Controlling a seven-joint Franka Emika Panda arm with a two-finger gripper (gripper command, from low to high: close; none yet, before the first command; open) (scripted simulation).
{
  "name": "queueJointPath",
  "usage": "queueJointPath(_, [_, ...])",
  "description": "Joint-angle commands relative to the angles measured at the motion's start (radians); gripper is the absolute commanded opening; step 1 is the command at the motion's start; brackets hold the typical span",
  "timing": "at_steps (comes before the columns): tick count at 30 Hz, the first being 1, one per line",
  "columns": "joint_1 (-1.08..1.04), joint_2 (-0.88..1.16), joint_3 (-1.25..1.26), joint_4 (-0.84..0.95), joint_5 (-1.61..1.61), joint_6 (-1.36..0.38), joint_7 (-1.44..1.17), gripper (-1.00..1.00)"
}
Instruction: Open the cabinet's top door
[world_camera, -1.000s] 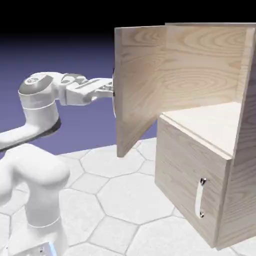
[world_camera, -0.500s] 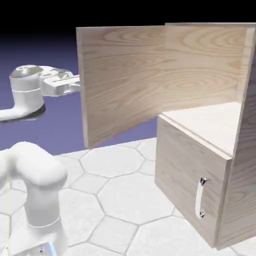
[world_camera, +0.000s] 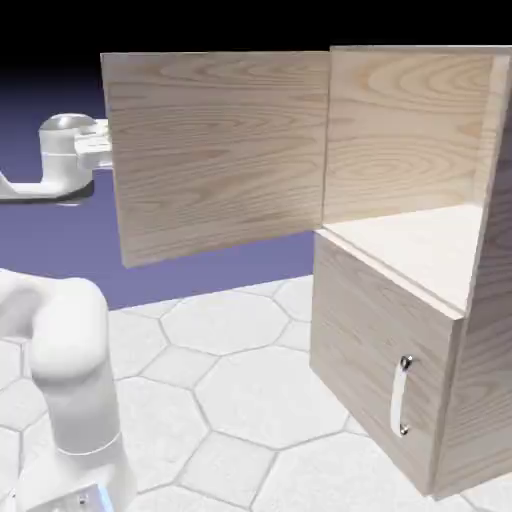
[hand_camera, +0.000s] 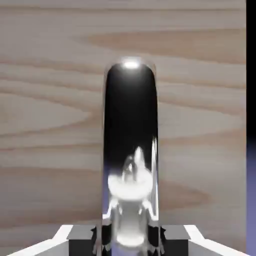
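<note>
The light wood-grain cabinet (world_camera: 400, 330) stands at the right of the exterior view. Its top door (world_camera: 215, 150) is swung wide to the left, showing its plain inner side and the bare upper compartment. My gripper is hidden behind the door's far edge there; only the white wrist (world_camera: 72, 150) shows. In the hand view the door's wood (hand_camera: 50, 125) fills the picture and the shiny silver handle (hand_camera: 130, 150) runs up the middle. My gripper (hand_camera: 129, 239) is shut on that handle, a grey finger (hand_camera: 80, 235) on each side.
Below the open compartment, the shorter lower door (world_camera: 375, 350) is closed, with its small silver handle (world_camera: 401, 396). The arm's white base column (world_camera: 70, 400) rises at the lower left from the hexagon-patterned floor (world_camera: 240, 390).
The top door has swung much farther open, its free edge moving left. The arm's wrist has drawn back to the left with it, still holding the handle.
</note>
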Motion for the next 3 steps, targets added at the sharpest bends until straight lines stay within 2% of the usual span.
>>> queueJointPath(1, [-0.036, 0.003, 0.023, 0.032, 0.009, -0.022, -0.003, -1.00])
queueJointPath(2, [-0.062, 0.005, 0.040, 0.055, 0.015, -0.036, -0.005, -1.00])
queueJointPath(3, [-0.062, 0.005, 0.040, 0.055, 0.015, -0.036, -0.005, 1.00])
